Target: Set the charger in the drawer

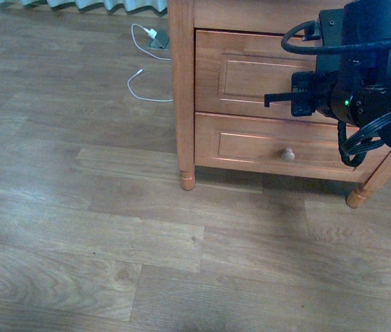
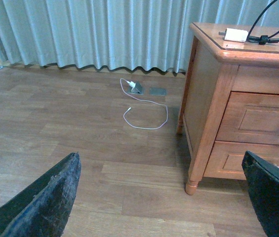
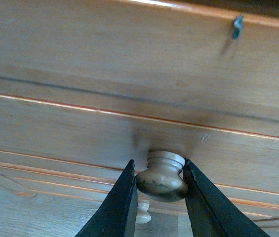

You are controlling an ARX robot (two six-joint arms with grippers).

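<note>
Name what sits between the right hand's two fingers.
The round knob of the drawer sits there, touched on both sides by the right hand. The right wrist view shows it.

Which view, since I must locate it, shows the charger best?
The left wrist view: the charger lies on the nightstand top, black cable attached. The front view cuts off that top; the right wrist view shows only a drawer front and knob.
</note>
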